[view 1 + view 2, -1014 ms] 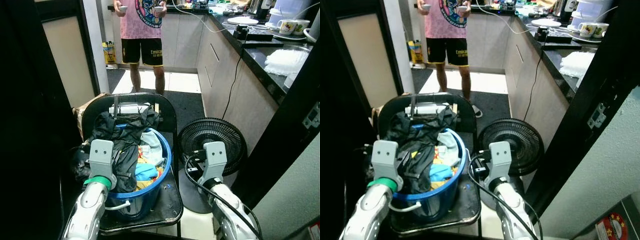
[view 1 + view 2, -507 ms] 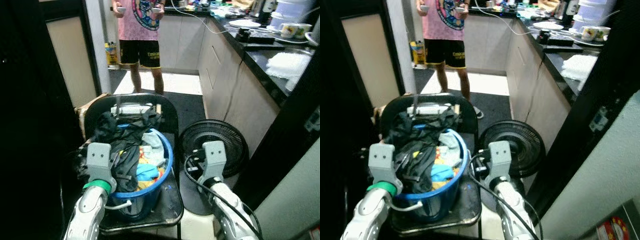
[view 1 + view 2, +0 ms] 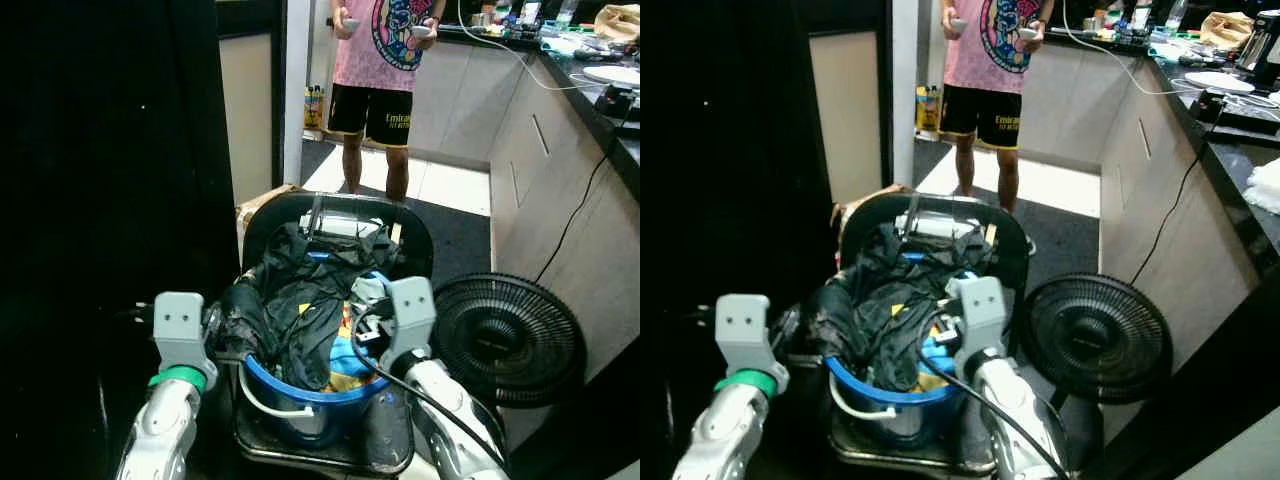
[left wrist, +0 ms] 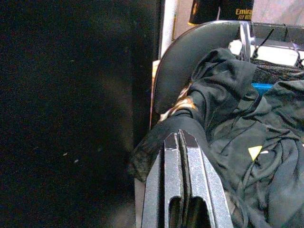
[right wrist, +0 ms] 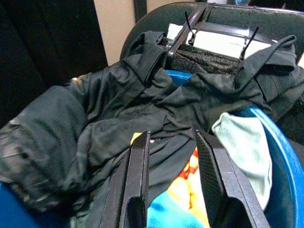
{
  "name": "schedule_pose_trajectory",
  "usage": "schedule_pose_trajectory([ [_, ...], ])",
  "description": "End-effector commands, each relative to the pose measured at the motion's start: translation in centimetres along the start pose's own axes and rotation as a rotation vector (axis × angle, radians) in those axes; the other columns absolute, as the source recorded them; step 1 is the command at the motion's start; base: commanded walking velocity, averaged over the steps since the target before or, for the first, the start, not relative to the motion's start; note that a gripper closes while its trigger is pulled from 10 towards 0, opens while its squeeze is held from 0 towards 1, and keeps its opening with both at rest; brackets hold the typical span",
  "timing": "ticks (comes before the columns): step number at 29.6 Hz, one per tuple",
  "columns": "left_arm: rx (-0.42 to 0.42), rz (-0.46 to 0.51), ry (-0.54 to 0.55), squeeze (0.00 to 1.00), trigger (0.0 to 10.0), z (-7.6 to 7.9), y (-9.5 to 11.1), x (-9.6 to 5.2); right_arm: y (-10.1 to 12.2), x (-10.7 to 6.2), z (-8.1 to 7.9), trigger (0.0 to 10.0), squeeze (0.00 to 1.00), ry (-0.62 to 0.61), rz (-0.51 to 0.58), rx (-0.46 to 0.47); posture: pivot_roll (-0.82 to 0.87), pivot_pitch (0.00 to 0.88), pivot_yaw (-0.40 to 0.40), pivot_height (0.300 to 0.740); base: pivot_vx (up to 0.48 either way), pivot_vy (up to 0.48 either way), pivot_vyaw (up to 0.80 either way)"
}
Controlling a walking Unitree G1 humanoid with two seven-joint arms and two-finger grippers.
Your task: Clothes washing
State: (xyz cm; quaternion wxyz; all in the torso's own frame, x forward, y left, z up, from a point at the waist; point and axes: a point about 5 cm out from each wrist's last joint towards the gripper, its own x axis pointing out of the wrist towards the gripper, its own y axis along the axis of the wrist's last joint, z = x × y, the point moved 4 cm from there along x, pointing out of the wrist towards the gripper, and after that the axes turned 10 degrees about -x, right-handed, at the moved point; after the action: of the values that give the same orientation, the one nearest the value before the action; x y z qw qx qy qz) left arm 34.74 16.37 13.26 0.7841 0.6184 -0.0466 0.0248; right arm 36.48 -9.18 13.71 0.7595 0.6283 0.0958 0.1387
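Matt dark cloth (image 5: 142, 114) fills a glossy blue plastic basin (image 3: 300, 385).

One blue laundry basket (image 3: 300, 395), heaped with clothes: one large dark garment (image 3: 300, 290) on top, one pale green piece (image 5: 240, 142), at least one bright red-yellow-blue piece (image 5: 183, 190) beneath; exact clothing count cannot tell. One black chair (image 3: 420, 235) under basket. One black floor fan (image 3: 510, 340) at 3 o'clock from basket. One person (image 3: 385, 60) at 12 o'clock, two hands, one small controller in each. Two grippers: left gripper (image 4: 183, 156), right gripper (image 5: 173, 161). One white cable on counter (image 3: 1120, 60).
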Motion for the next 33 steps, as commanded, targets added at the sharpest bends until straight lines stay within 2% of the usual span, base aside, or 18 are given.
schedule_pose_trajectory([
  [1,-0.014,-0.013,-0.013,0.0,10.0,0.5,-0.3,-0.1,-0.4,-0.3,0.2,10.0,0.0,-0.008,-0.012,0.005,-0.02,0.029,0.015,0.74,0.0,0.0,0.0],
  [16,-0.036,-0.012,-0.041,0.0,10.0,0.7,-0.2,0.1,-1.0,-0.3,0.2,10.0,0.0,-0.026,-0.045,-0.019,-0.02,0.017,0.025,0.74,0.0,0.0,0.0],
  [19,-0.063,-0.011,-0.072,0.0,10.0,0.6,-0.3,-0.3,-2.7,-1.2,1.5,10.0,0.0,-0.089,-0.104,0.027,-0.02,0.015,0.027,0.74,0.0,0.0,-0.32],
  [23,-0.064,-0.017,-0.079,0.0,10.0,0.2,-0.5,-0.8,-3.7,-1.9,2.3,10.0,0.0,-0.121,-0.131,0.039,-0.02,0.02,0.033,0.74,0.0,0.0,-0.73],
  [26,-0.063,-0.02,-0.079,0.0,10.0,0.1,-0.5,-1.0,-3.8,-2.3,2.8,10.0,0.0,-0.137,-0.13,0.053,-0.02,0.028,0.042,0.74,0.0,0.0,-0.8],
  [33,-0.042,-0.045,-0.075,0.0,10.0,0.6,-1.4,-1.2,-3.8,-3.1,3.5,10.0,0.0,-0.181,-0.117,0.043,-0.04,0.035,0.072,0.74,0.0,0.0,0.0],
])
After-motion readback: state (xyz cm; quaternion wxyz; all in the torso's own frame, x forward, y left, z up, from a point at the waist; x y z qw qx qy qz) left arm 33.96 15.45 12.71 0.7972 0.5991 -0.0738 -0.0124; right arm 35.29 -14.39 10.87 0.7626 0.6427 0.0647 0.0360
